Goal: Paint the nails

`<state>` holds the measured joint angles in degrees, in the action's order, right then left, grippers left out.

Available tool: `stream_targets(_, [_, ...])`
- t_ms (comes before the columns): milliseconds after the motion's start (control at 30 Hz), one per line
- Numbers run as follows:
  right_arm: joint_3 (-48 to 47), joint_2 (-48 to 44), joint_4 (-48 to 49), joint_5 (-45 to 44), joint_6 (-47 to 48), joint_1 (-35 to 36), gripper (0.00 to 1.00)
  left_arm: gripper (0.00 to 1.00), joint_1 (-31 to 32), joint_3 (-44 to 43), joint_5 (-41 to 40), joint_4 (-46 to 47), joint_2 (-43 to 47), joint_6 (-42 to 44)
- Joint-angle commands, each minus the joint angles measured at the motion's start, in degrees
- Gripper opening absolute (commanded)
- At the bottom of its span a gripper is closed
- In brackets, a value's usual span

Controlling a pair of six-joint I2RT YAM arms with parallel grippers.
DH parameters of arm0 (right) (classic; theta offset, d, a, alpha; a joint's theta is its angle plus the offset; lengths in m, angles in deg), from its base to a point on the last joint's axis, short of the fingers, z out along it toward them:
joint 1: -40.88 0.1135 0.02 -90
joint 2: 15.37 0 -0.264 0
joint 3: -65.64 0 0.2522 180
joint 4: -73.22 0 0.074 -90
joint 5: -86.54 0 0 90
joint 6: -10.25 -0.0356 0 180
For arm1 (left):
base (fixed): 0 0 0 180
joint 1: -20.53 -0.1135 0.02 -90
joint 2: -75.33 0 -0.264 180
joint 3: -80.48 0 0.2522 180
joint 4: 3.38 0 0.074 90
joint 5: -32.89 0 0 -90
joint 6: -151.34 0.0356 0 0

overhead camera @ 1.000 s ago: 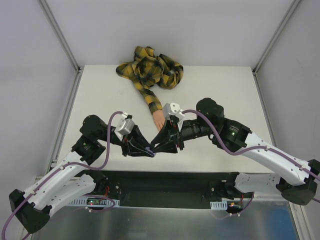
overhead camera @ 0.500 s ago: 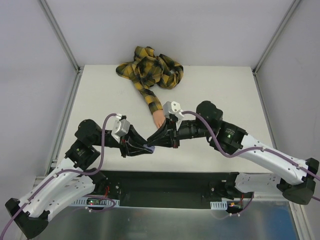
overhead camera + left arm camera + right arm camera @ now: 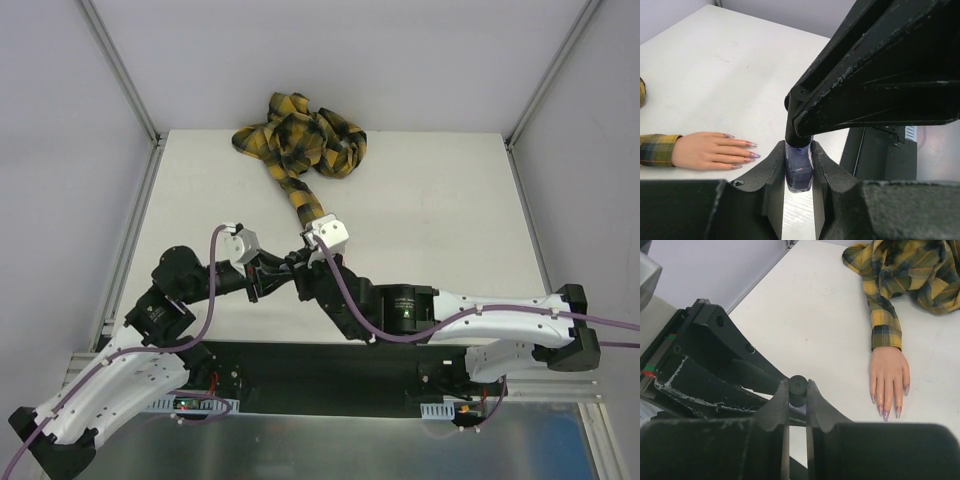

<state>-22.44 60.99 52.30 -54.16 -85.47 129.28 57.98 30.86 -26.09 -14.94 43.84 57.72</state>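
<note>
My left gripper [image 3: 799, 150] is shut on a small dark purple bottle [image 3: 799, 173], held upright well above the white table. From the other side, my right gripper [image 3: 797, 390] is shut on the bottle's black cap [image 3: 798, 386]. In the top view the two grippers [image 3: 288, 281] meet near the table's front edge. The peach mannequin hand [image 3: 888, 371] lies flat beside them, its pinkish-purple nails [image 3: 885, 413] pointing toward the arms. The left wrist view also shows the nails [image 3: 751, 155]. In the top view my right wrist hides the hand.
The yellow-black plaid sleeve [image 3: 300, 200] runs back to a bunched heap of cloth [image 3: 300, 135] at the table's far edge. The white table [image 3: 450, 220] ends in a dark ledge [image 3: 300, 360] along its front edge. Metal frame posts [image 3: 125, 70] stand at the far corners.
My right gripper has shut on the bottle's cap, and the right arm has swung round to the near side of the table. The left arm drew back slightly with the bottle.
</note>
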Motion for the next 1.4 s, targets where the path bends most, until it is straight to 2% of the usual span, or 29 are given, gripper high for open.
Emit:
stream_targets(0, [-1.2,-2.4,-9.1,0.8,-1.3,1.6,0.20,0.00,-0.9,-2.4,-4.4,7.8,-1.3,1.2])
stream_targets(33, [-0.8,-4.2,-9.1,1.7,0.3,1.4,0.37,0.00,-0.9,-2.6,-2.9,7.8,-1.7,1.2])
stream_targets(133, [-0.4,-7.1,-10.5,4.6,8.0,1.0,0.56,0.00,-0.9,-3.4,3.3,7.0,-3.8,1.0])
stream_targets(267, [2.2,-13.6,-11.0,11.6,16.3,-1.5,0.64,0.00,-0.9,-5.8,12.0,5.5,-7.2,0.5])
stream_targets(367, [6.5,-17.6,-8.9,30.3,20.5,-7.8,0.66,0.00,-0.9,-6.6,19.1,5.6,-8.7,-0.4])
stream_targets(400, [7.9,-20.4,-6.6,42.9,21.0,-11.9,0.66,0.00,-0.9,-6.8,23.2,5.8,-9.2,-0.7])
stream_targets(500, [11.5,-22.7,-1.3,66.5,20.7,-20.2,0.67,0.00,-0.9,-7.1,29.9,7.9,-11.1,-2.8])
stream_targets(533, [11.6,-22.6,-0.5,70.3,20.4,-21.6,0.66,0.00,-0.8,-7.2,33.9,9.0,-11.6,-3.7])
stream_targets(633, [11.0,-21.0,2.1,80.5,19.7,-24.5,0.63,0.00,-0.8,-6.6,39.4,13.7,-13.2,-8.0])
stream_targets(800, [10.3,-18.4,5.5,88.8,18.7,-26.3,0.56,0.00,-0.7,-5.9,42.0,16.3,-13.2,-10.2])
stream_targets(900, [9.5,-16.7,6.3,91.0,18.4,-26.3,0.48,0.00,-0.7,-5.8,42.0,17.0,-13.1,-10.6])
stream_targets(1000, [9.2,-15.7,6.6,91.7,17.9,-26.4,0.43,0.00,-0.7,-5.8,42.1,17.1,-13.1,-10.7])
stream_targets(1100, [9.2,-14.9,6.8,92.0,17.4,-26.4,0.33,0.00,-0.7,-5.8,41.5,17.2,-12.8,-10.9])
stream_targets(1133, [9.1,-14.8,6.7,92.1,17.0,-26.5,0.25,0.00,-0.7,-5.7,41.1,17.3,-12.6,-10.9])
stream_targets(1167, [9.2,-14.7,6.7,92.1,17.0,-26.5,0.21,0.00,-0.7,-5.6,40.6,17.3,-12.4,-10.7])
stream_targets(1200, [9.5,-14.7,6.8,91.7,16.7,-26.4,0.08,0.00,-0.7,-5.5,39.7,17.1,-11.9,-10.6])
stream_targets(1233, [9.8,-14.7,6.7,90.9,16.4,-26.4,0.01,0.00,-0.7,-5.5,37.6,17.1,-11.6,-10.4])
stream_targets(1333, [11.4,-15.4,6.9,86.3,15.5,-26.1,0.01,0.00,-0.8,-5.6,30.0,13.3,-9.8,-7.6])
stream_targets(1367, [12.0,-15.4,6.9,82.4,15.2,-25.3,0.01,0.00,-0.8,-5.8,27.4,11.7,-8.9,-5.3])
